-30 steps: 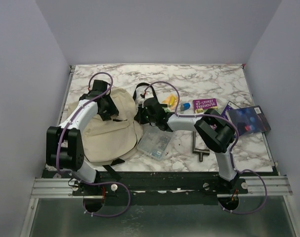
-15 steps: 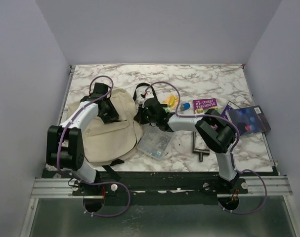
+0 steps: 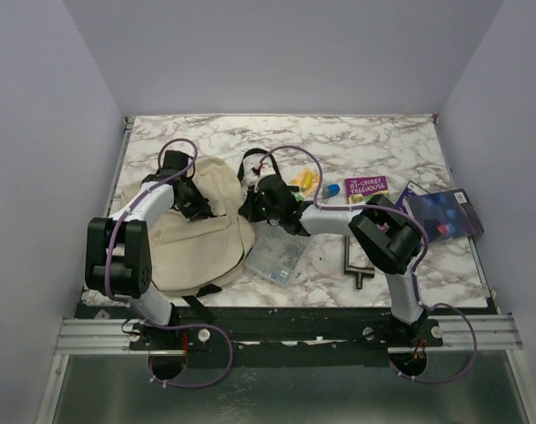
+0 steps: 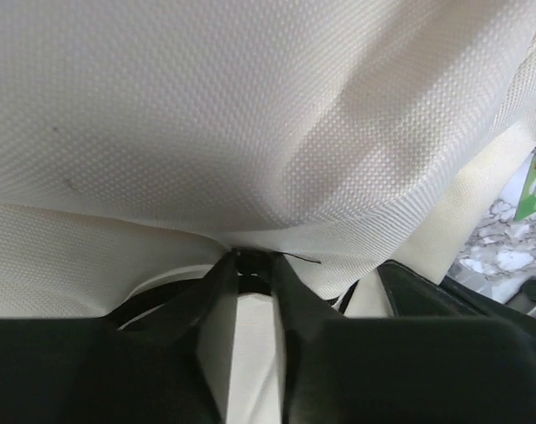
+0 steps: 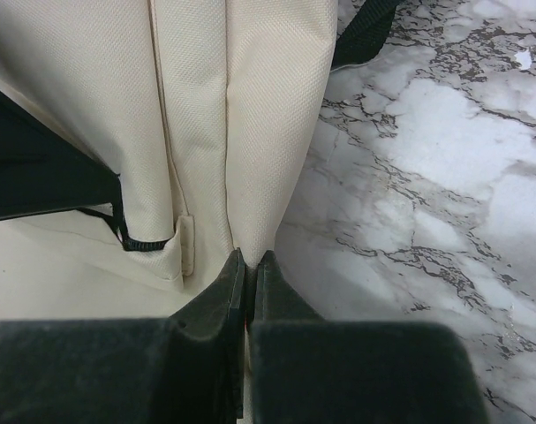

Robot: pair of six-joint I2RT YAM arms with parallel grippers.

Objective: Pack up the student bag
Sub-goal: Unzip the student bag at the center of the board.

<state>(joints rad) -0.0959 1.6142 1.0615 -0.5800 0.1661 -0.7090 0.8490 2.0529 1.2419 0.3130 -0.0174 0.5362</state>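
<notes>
The student bag (image 3: 192, 252), cream fabric with black straps, lies flat at the left of the marble table (image 3: 365, 141). My left gripper (image 3: 195, 203) is pressed onto its upper part. In the left wrist view the bag (image 4: 250, 115) fills the frame and the gripper (image 4: 252, 261) has its tips drawn in on a small black zip pull. My right gripper (image 3: 255, 208) is at the bag's right edge. In the right wrist view it (image 5: 247, 261) is shut on a fold of the bag's cream fabric (image 5: 272, 106), next to a black strap loop (image 5: 144, 243).
A clear plastic pouch (image 3: 276, 256) lies just right of the bag. Further right are a purple book (image 3: 366, 185), a dark blue book (image 3: 444, 214), a metal T-shaped tool (image 3: 356, 262), and small yellow (image 3: 305, 183) and blue (image 3: 331, 189) items.
The left arm has shifted slightly over the top of the bag and its jaws have narrowed. The right arm has not moved and keeps its pinch.
</notes>
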